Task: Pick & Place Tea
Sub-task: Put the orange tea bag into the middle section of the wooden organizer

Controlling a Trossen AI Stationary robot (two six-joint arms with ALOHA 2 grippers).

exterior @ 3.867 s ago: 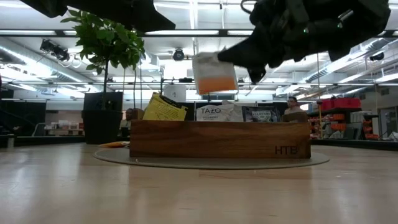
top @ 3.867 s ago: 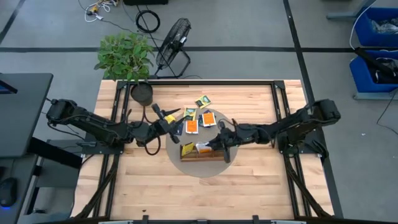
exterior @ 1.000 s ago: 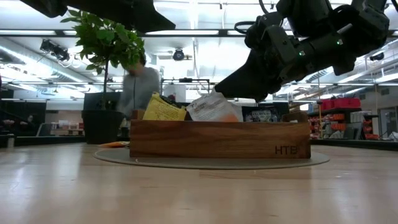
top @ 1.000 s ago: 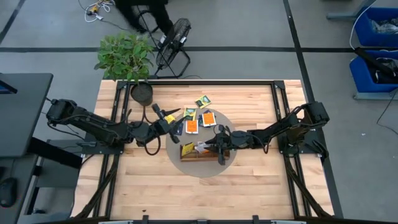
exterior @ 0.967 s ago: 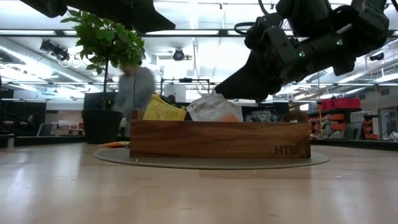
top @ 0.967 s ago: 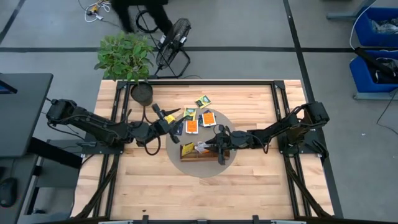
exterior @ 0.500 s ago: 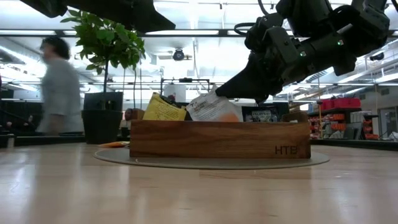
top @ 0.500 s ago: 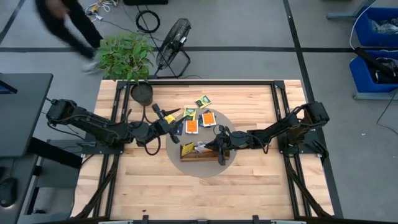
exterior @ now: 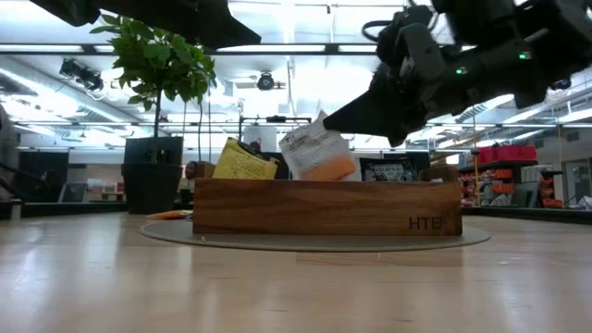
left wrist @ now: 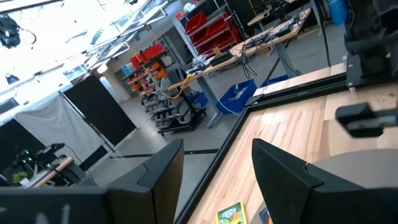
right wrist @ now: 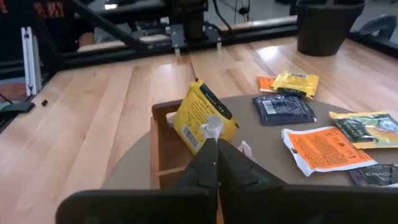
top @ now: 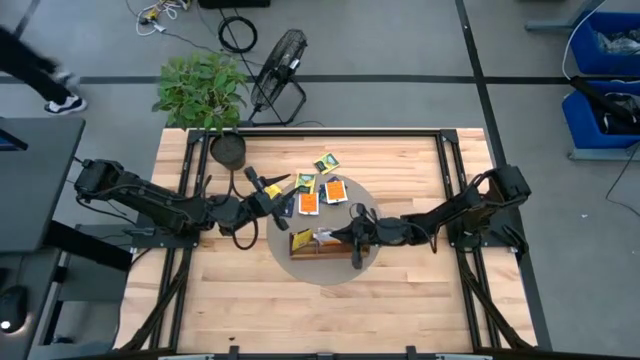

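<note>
Over the tray point(exterior: 324, 205), the white-and-orange packet point(exterior: 317, 151) is now raised a little from where it lay a second ago, its lower edge just inside the middle compartment. The right gripper point(exterior: 335, 118) has closed in that second: its fingers are now pinched together on the packet's upper corner, where they stood apart just before. In the right wrist view the two dark fingers point(right wrist: 208, 163) meet with a scrap of white between their tips. The grip is judged to be retaken, perhaps to reseat the packet more neatly beside the yellow packet point(right wrist: 200, 119) leaning in the end compartment. The left gripper point(top: 266, 186) is unchanged, held beside the tray with its fingers apart and empty. Loose packets, among them an orange one point(right wrist: 323, 147) and a dark blue one point(right wrist: 284, 106), are still left on the round mat point(top: 372, 206) on the table point(top: 400, 290), so much of the task remains.
</note>
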